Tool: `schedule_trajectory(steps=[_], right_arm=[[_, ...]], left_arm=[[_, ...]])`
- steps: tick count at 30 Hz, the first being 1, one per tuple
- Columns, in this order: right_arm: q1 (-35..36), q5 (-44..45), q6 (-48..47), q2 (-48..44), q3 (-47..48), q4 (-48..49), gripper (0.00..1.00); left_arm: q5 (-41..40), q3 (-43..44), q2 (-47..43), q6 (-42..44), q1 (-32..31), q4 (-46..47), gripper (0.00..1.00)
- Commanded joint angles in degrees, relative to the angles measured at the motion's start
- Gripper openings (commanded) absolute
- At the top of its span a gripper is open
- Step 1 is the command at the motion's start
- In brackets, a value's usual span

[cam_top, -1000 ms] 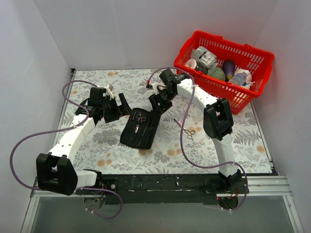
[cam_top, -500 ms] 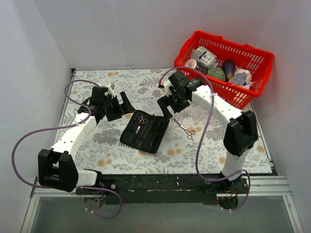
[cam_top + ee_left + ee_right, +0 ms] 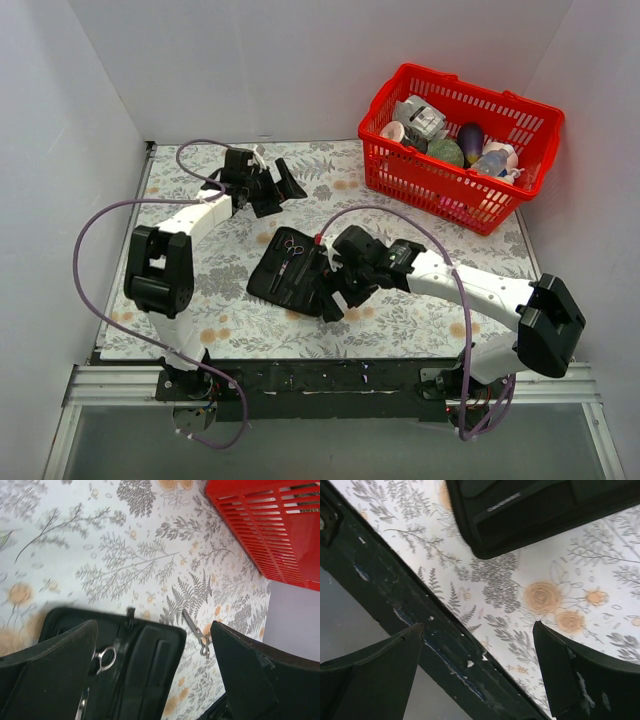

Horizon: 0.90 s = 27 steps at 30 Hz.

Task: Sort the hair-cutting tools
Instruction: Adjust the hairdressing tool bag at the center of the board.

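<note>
Only the left wrist view shows slim silver metal scissors (image 3: 198,632) on the fern-printed cloth (image 3: 125,540), just right of the flat black fabric case (image 3: 155,655). Overhead, the right arm (image 3: 470,290) hides them. A ring-handled pair (image 3: 289,246) lies inside the case. The left gripper (image 3: 280,188), beyond the case, and the right gripper (image 3: 478,626), at its near corner, both have jaws spread and empty.

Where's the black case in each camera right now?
Top external: black case lies open mid-table, just left of centre.
Left wrist: the case sits along the bottom, left of centre.
Right wrist: its corner at the top edge.
Shared landmark: floral table cover.
</note>
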Motion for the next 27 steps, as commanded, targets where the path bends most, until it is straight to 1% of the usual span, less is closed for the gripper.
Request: schedule_trajectory(steps=[1,5,13,17,22,27], right_arm=[[4.6,-0.6,7.2,-1.6,-2.3,10.1,0.97],[7.7,-1.0,9.2,3.1,-1.0,14.8,0.97],[9.1,-3.1,10.5,12.7,3.1,19.3,0.97],[9.2,-4.3,10.5,17.7,4.5,20.3,0.97],[9.2,-4.3,9.9,21.2,6.4,20.8,0.97],[9.2,-1.0,8.2,24.4,9.3,16.0,0.97]], left_arm=[[2.9,6.1,6.8,0.7,-0.8,3.8,0.98],[4.5,7.6,11.6,0.9,-0.9,7.1,0.98],[6.2,9.6,18.0,2.5,-0.9,7.2,0.98],[6.4,8.9,18.8,2.4,-0.9,7.2,0.98],[5.6,6.8,18.2,2.6,-1.0,7.1,0.98],[4.9,1.5,15.3,3.1,-1.6,6.9,0.98]])
